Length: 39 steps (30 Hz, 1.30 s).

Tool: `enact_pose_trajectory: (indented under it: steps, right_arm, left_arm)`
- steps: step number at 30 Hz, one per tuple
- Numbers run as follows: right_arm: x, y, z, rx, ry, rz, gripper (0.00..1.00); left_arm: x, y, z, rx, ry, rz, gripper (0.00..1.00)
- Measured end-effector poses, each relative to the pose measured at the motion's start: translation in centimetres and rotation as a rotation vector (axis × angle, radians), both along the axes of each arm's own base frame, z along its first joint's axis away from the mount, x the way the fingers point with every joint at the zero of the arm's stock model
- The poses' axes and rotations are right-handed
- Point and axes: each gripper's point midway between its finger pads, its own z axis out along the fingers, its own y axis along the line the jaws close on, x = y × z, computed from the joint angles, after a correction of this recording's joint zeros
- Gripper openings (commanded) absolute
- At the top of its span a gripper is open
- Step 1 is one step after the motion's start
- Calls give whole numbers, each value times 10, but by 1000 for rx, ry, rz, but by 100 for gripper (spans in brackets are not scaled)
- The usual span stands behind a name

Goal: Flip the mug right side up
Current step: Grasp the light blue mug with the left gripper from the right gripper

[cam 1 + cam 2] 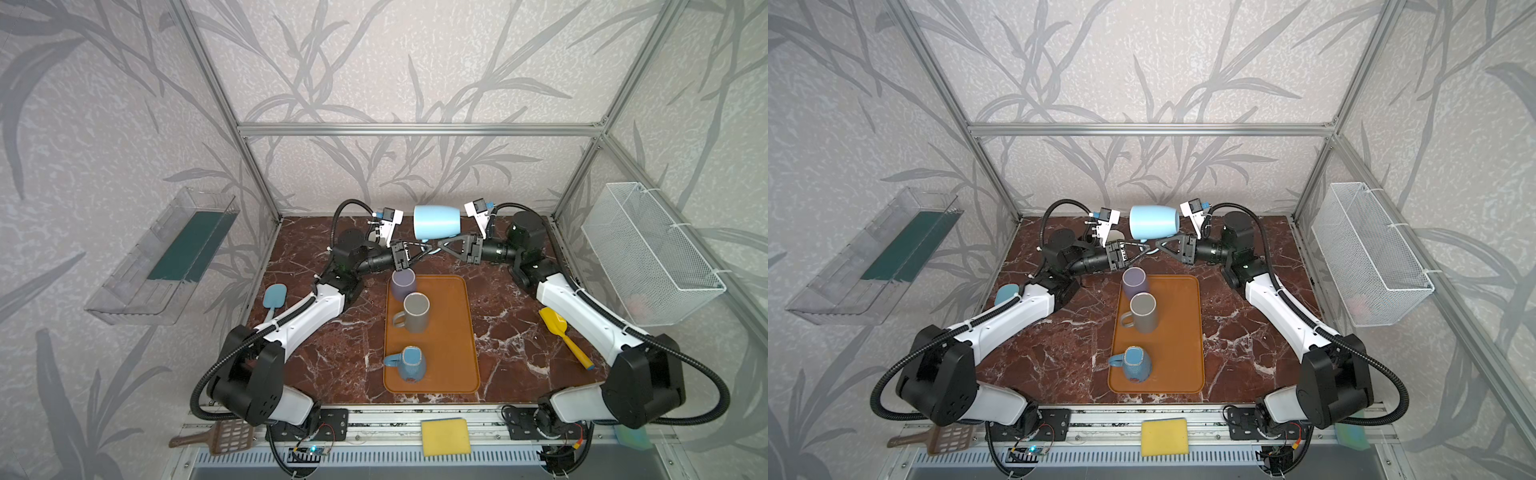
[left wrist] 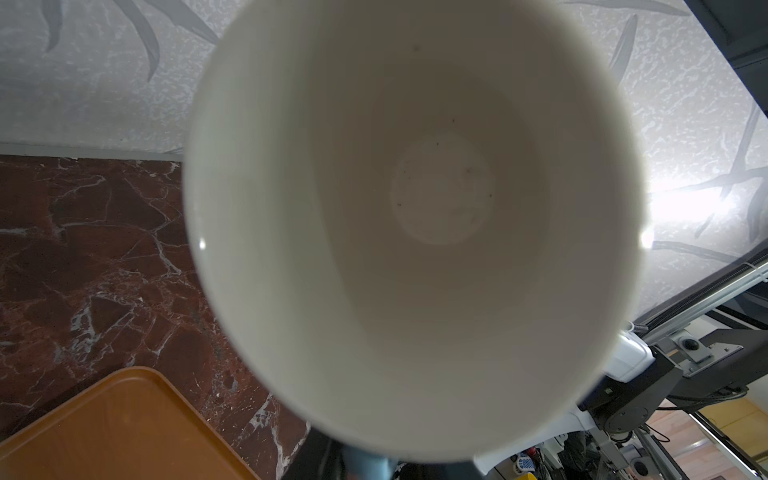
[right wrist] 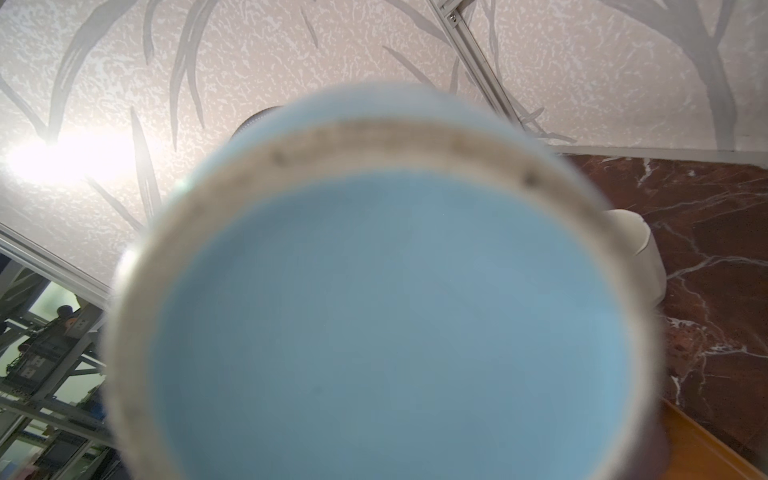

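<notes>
Mug [image 1: 436,222] aloft on its side, mid-flip, above the table's far end beyond the tray [image 1: 453,332].
Right gripper [image 1: 441,245] clenched at its handle; left gripper [image 1: 428,249] meets it there, grip unclear. Next move probably calls for rolling the mouth upward, then setting it down upright.

blocked: raised mug [image 1: 436,222], mugs [image 1: 417,311] on tray [image 1: 451,332] left | free: tray right

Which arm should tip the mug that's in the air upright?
Likely left: the light blue mug hangs sideways, mouth toward the left pincer, base toward the right pincer; dipping left lowers the base.
</notes>
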Motion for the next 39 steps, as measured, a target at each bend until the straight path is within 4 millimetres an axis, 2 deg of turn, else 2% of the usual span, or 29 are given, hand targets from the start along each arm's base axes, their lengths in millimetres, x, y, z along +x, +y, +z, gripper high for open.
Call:
enact_pose_trajectory:
  steps: [5,15,18,24,31,32,36,39]
  right_arm:
    - [-5,2,4,17,-7,40,0]
    - [-10,6,5,29,-17,84,0]
    - [-10,7,5,30,-19,88,0]
    - [-10,7,6,33,-26,89,0]
    - [-11,7,5,24,-48,89,0]
    - [-11,7,5,22,-50,88,1]
    - [-11,6,5,17,-55,81,18]
    - [-10,6,2,8,-60,75,26]
  left_arm:
    - [-4,-1,7,-21,-18,-22,27]
    - [-6,-2,8,-32,-16,-43,24]
    - [-6,-2,8,-35,-9,-45,20]
    - [-6,-3,12,-53,-19,-55,1]
    - [-7,-3,11,-57,-25,-54,0]
    - [-7,-3,11,-58,-26,-55,0]
    - [-6,-3,10,-55,-25,-52,0]
    - [-5,-3,7,-46,-14,-46,0]
